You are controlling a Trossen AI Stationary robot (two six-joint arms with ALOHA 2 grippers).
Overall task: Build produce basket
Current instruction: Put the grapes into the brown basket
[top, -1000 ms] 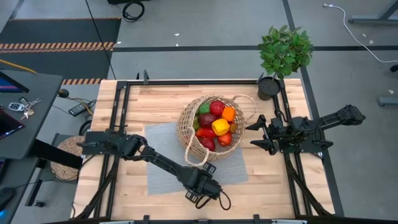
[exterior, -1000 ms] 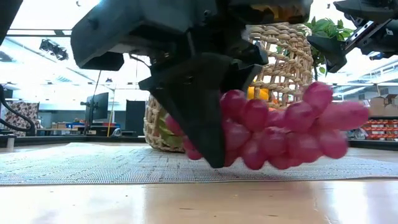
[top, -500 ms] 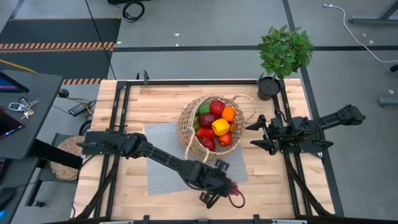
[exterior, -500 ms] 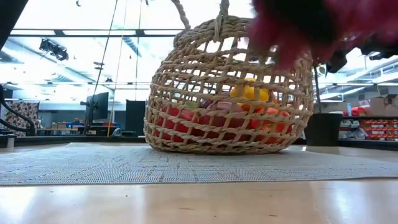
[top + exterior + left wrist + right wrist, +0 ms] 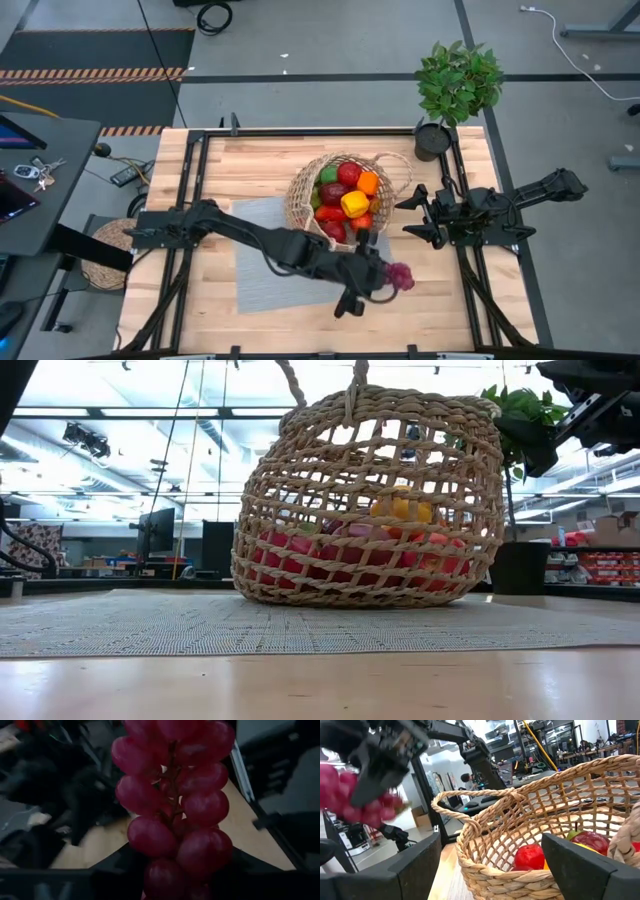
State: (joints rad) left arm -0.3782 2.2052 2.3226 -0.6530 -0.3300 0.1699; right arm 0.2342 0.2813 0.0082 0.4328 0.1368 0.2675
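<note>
Above table point(image 5: 200, 165), beside basket point(image 5: 300, 200), my left pincer point(image 5: 365, 285) clamps dangling grapes point(image 5: 398, 277). Risk: bunch swings, snags rim or handle, slips free. Right pincer point(image 5: 418, 215) waits wide.

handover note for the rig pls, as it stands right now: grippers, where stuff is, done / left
Left gripper: shut on the grapes, held in the air over the table's near side, just right of the grey mat, not yet over the basket.
Right gripper: open, empty, waiting beside the basket's right rim.
Basket: mid-table, on the mat's far right corner, already holding red, yellow, orange and green produce.
Done: most produce loaded; no other loose produce shows on the table.
Left: carry the grapes over the basket and release.
</note>
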